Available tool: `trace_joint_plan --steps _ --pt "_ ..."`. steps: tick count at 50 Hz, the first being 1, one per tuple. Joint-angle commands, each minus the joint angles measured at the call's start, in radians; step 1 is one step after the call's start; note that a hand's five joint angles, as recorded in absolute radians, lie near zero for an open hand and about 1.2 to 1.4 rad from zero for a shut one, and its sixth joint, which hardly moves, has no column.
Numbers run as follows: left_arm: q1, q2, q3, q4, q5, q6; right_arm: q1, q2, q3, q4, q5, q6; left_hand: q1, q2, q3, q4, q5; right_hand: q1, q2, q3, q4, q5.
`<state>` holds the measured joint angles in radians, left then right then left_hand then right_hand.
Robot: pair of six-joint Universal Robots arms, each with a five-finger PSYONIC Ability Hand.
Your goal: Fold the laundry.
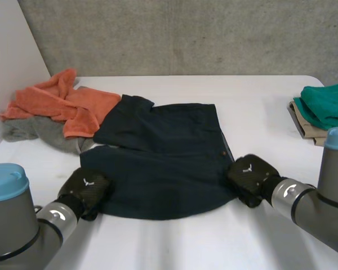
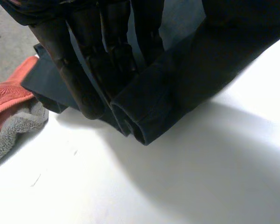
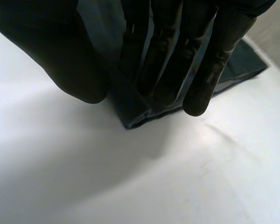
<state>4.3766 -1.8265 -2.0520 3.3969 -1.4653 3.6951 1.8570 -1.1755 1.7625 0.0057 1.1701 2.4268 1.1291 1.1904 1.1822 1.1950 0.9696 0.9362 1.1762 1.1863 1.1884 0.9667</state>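
A dark navy garment lies spread flat in the middle of the white table. My left hand is at its near left corner. In the left wrist view the hand has its fingers pressed down over a rolled-up hem of the garment, gripping it. My right hand is at the near right corner. In the right wrist view that hand pinches the garment's corner between thumb and fingers, just above the table.
An orange towel lies over a grey cloth at the far left, touching the garment's far left corner. A green cloth sits on a folded beige one at the right edge. A white wall borders the left side.
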Motion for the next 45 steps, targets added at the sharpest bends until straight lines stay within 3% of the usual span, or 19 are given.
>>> trace_joint_plan --steps 1,5,8,13,19,27,33,40,45 --pt "-0.080 0.147 -0.023 -0.379 -0.020 0.049 -0.008 -0.116 0.015 0.501 0.032 -0.277 0.267 0.206 0.214 0.201 0.252 0.460 0.220 0.210 0.208 0.255" --pt "-0.106 0.219 -0.048 -0.545 -0.018 0.049 -0.045 -0.176 0.057 0.635 0.089 -0.376 0.267 0.206 0.214 0.201 0.252 0.460 0.220 0.210 0.208 0.255" --pt "-0.111 0.265 -0.057 -0.593 -0.018 0.049 -0.053 -0.207 0.069 0.623 0.109 -0.390 0.267 0.206 0.214 0.201 0.252 0.460 0.220 0.210 0.208 0.255" --pt "-0.121 0.334 -0.039 -0.553 -0.015 0.042 -0.056 -0.228 0.069 0.577 0.099 -0.385 0.267 0.206 0.214 0.201 0.252 0.460 0.220 0.210 0.208 0.255" --pt "-0.123 0.271 0.036 -0.415 -0.020 0.043 -0.045 -0.224 0.038 0.482 0.086 -0.336 0.267 0.206 0.214 0.201 0.252 0.460 0.220 0.210 0.208 0.255" --pt "-0.120 0.017 0.255 -0.162 -0.030 0.052 -0.032 -0.110 -0.099 0.243 0.112 -0.198 0.267 0.206 0.214 0.201 0.252 0.460 0.220 0.210 0.208 0.255" --pt "-0.121 -0.218 0.540 0.026 -0.055 0.054 -0.018 0.025 -0.265 0.059 0.212 -0.135 0.267 0.206 0.214 0.201 0.252 0.460 0.220 0.210 0.208 0.255" --pt "-0.120 -0.499 0.907 0.119 -0.063 0.095 0.021 0.247 -0.480 -0.148 0.309 -0.147 0.267 0.206 0.214 0.201 0.252 0.460 0.220 0.210 0.208 0.255" --pt "-0.126 -0.738 1.208 0.119 -0.061 0.183 0.031 0.381 -0.586 -0.318 0.304 -0.166 0.267 0.206 0.214 0.201 0.252 0.460 0.220 0.210 0.208 0.255"
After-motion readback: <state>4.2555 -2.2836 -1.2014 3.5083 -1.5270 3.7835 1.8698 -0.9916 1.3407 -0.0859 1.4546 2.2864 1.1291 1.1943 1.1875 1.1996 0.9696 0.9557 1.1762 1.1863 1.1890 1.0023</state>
